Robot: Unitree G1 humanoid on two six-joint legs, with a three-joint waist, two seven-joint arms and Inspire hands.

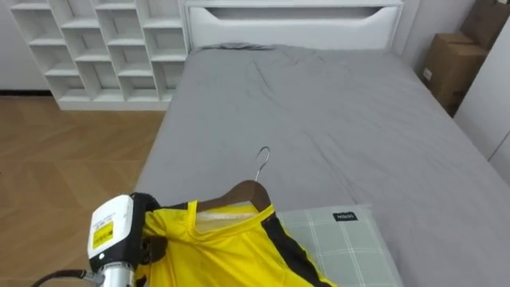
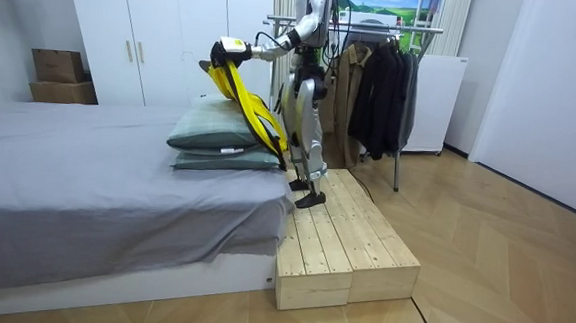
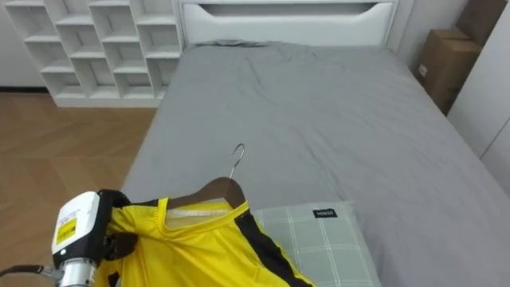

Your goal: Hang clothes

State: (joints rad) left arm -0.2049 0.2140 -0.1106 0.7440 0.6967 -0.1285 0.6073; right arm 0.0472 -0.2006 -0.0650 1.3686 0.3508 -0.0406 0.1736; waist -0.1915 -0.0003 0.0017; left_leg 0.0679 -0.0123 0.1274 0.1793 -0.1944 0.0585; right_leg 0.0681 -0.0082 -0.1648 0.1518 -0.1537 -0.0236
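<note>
Down at seven o'clock in the left eye view, the left hand (image 1: 153,241) is closed on the near shoulder of a yellow shirt (image 1: 227,255) with black trim. Its dark fingers curl into the cloth where, I judge, one end of the wooden hanger (image 1: 243,194) lies underneath. The shirt hangs on that hanger over the edge of the grey bed (image 1: 335,119), with a green checked pillow (image 1: 347,243) just beside it at four o'clock. From the hand, the hanger's long axis runs toward three o'clock. Its metal hook (image 1: 263,158) rises from the middle and points to twelve, toward the white headboard (image 1: 295,24) (away from the robot, that is, out over the mattress). A white cubby shelf (image 1: 103,48) stands at ten o'clock and a cardboard box (image 1: 450,64) at two. The right eye view gives the same grip and the same hook bearing. In the room view the robot stands on a wooden platform (image 2: 348,250) against the bed's foot. Its arm is stretched toward nine o'clock, holding the shirt up over the green checked pillow and another beneath it. The clothes rack (image 2: 416,30), hung with dark coats (image 2: 377,92), stands at three o'clock of the robot, behind its back. With the hook facing the bed and the rail on the opposite side, hanging the shirt will likely call for a turn-about, with the left hand carrying it.
</note>
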